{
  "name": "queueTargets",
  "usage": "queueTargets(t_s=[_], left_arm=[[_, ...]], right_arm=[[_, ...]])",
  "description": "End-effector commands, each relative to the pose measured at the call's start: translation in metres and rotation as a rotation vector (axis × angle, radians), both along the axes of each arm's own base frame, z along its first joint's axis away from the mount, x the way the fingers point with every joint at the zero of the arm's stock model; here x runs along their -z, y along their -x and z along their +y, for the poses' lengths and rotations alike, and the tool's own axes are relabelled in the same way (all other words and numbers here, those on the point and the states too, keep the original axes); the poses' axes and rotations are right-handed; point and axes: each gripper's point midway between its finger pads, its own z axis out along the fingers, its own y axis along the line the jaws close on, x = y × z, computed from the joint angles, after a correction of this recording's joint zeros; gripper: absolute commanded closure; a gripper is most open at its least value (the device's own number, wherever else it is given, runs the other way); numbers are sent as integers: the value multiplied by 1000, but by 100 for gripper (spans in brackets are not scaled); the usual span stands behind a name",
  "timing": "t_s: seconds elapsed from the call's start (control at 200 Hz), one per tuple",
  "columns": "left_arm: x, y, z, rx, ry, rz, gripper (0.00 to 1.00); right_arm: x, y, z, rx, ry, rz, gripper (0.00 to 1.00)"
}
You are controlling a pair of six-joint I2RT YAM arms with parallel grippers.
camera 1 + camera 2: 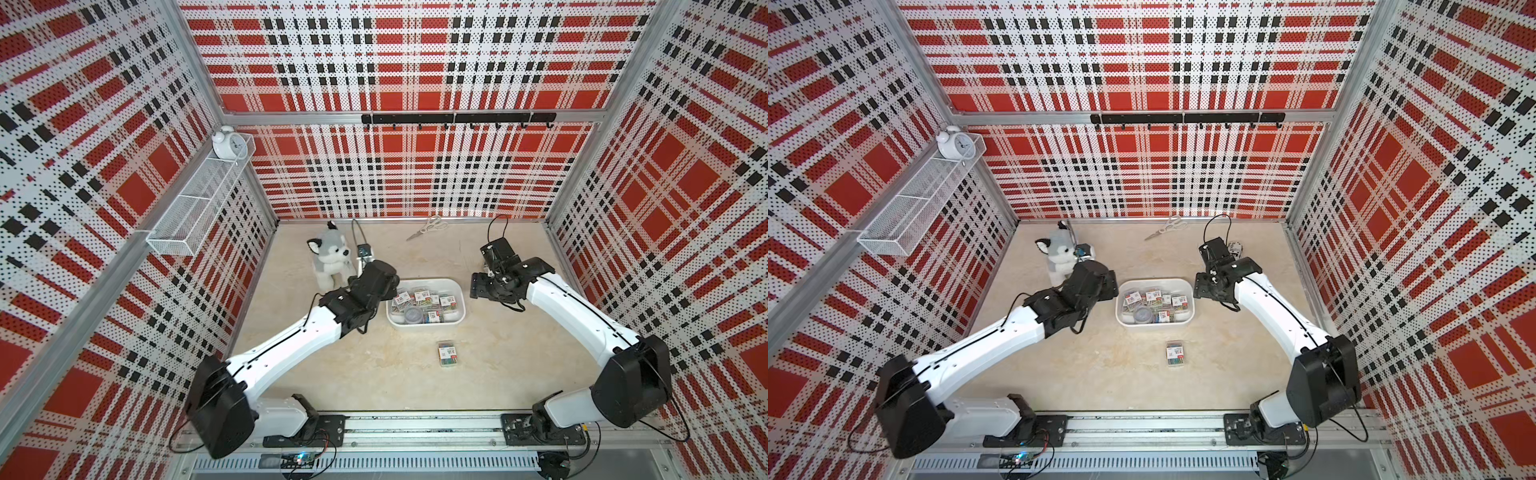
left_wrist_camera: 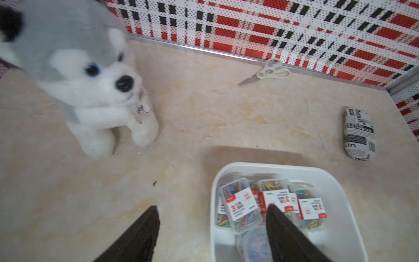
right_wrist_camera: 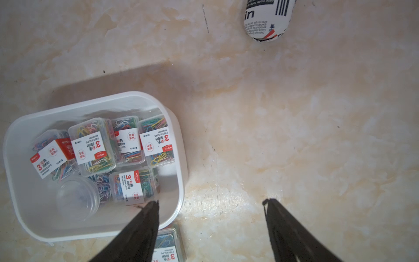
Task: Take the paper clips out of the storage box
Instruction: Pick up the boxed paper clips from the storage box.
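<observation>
A: Where do we have the storage box (image 1: 460, 300)?
B: We see it around mid-tabletop (image 1: 332, 374), upright. Paper clip cases (image 1: 424, 300) are piled inside, some flat and some tilted. The round tub (image 3: 78, 199) sits in with them, toward the box's near-left corner.
A: Anything out?
B: One lone case (image 1: 448, 353) lies flat on the tabletop, on the near side of the box, close to it but apart.
A: Left gripper (image 2: 212, 206)?
B: We read the fingers as apart, well above the box rim, with one over the cases and one over bare tabletop. Nothing is clamped. It isn't touching the cases.
A: Right gripper (image 3: 210, 201)?
B: Fingers apart and empty, beside the box's right end. One finger overlaps the box corner in the wrist view, and the other is over bare tabletop.
A: Clutter?
B: We've got a plush dog (image 1: 330, 259) toward the far-left corner, scissors (image 1: 428, 227) at the far edge and a printed cylinder (image 2: 358, 133) toward the far-right.
</observation>
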Motion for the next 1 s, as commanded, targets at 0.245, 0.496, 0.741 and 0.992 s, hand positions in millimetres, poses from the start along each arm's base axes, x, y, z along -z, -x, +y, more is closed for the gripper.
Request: queueTargets(t_s=[0.245, 0.496, 0.741, 0.992], left_arm=[[37, -21, -93, 35, -46, 159, 25], [56, -40, -129, 93, -38, 226, 24], [83, -47, -125, 94, -31, 306, 31], [109, -38, -120, 87, -47, 370, 27]], right_arm=[[4, 7, -21, -34, -66, -26, 19], [23, 19, -34, -11, -120, -16, 19], [29, 26, -32, -18, -140, -13, 19], [51, 39, -32, -25, -147, 37, 19]])
